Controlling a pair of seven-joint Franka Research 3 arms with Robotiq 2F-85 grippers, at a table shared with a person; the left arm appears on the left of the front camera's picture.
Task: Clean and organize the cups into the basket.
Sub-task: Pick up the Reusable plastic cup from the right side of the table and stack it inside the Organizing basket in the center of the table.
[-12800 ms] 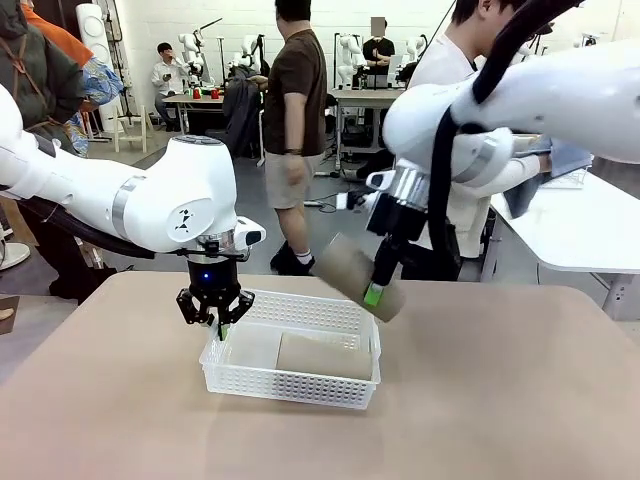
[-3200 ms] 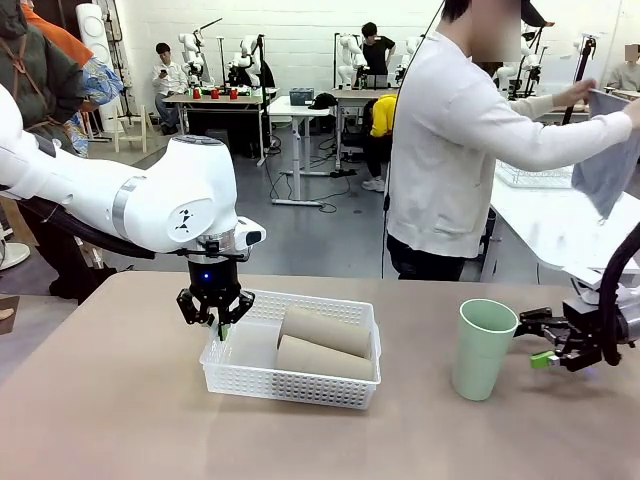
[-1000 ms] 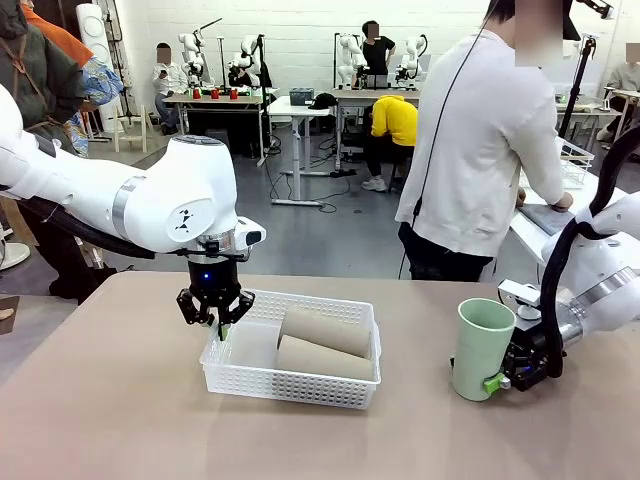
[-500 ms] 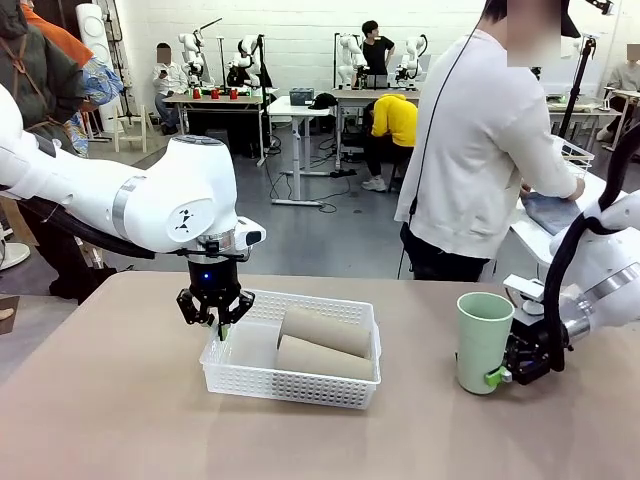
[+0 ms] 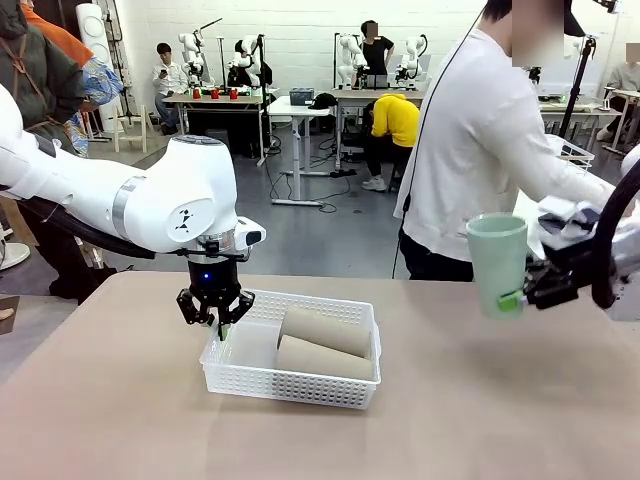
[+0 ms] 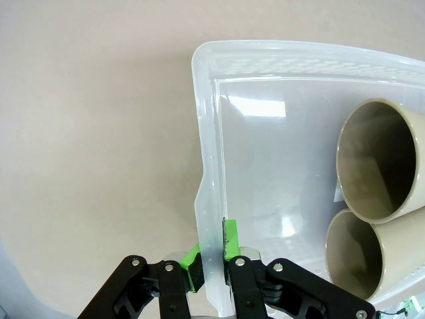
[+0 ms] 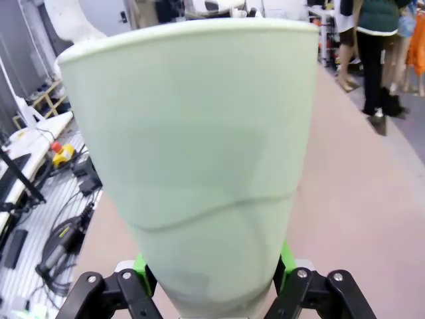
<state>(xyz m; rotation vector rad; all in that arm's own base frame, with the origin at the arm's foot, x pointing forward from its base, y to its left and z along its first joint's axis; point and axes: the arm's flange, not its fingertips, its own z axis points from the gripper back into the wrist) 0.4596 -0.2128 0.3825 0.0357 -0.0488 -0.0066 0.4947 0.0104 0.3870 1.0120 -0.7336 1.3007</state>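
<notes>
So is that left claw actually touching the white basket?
Touching. The left wrist view shows the left gripper shut on the basket, its green pads pinching the rim wall.

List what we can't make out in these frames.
- Front view: right gripper's far finger behind the mint cup; arm cut off by the right edge.
- Right wrist view: mint cup hides the table ahead.
- Left wrist view: tan cups cut off by the edge.
</notes>
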